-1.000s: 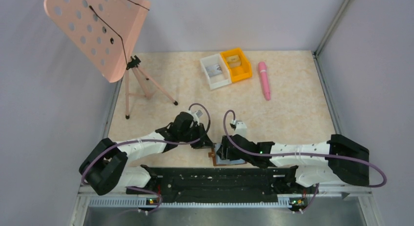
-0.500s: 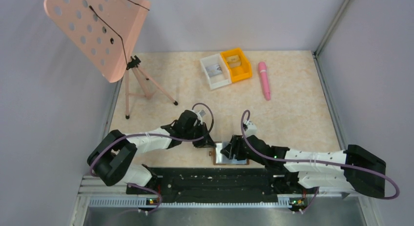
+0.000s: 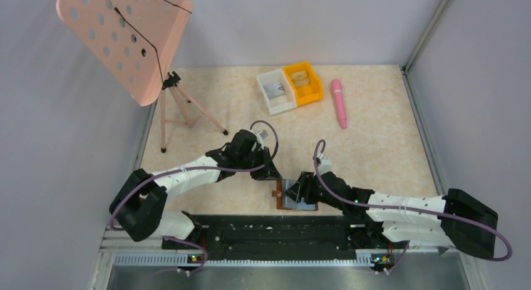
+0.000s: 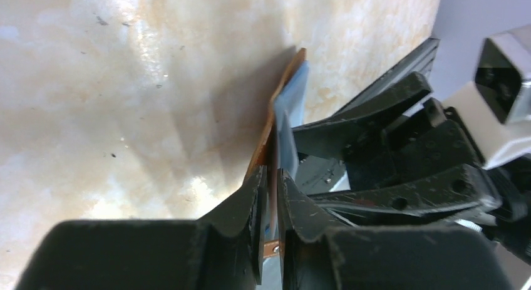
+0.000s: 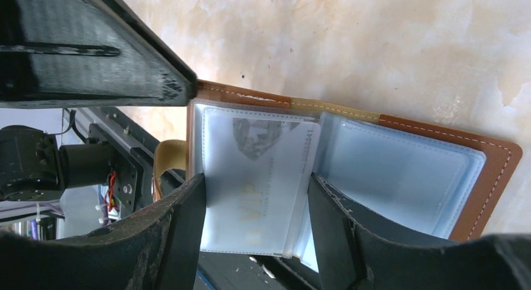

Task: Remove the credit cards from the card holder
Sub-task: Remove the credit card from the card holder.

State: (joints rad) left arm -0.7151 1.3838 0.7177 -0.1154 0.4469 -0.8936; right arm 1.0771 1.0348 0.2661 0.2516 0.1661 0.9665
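While holding the card holder (image 3: 294, 195) open at the near edge of the table (image 3: 376, 133), clamps its brown cover in the left gripper (image 4: 272, 183). Sets the right gripper (image 5: 255, 186) spread, grasping nothing, astride the sleeved credit card (image 5: 263, 146) directly beneath, long axis along the fingers; likely the puller.

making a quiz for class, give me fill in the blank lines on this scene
The card holder lies ____, its pockets showing.
The left claw pinches its ____ leather edge.
The card framed by the right claw reads ____.
The pink pen lies beside the ____ bin.
Missing: open, brown, VIP, orange.
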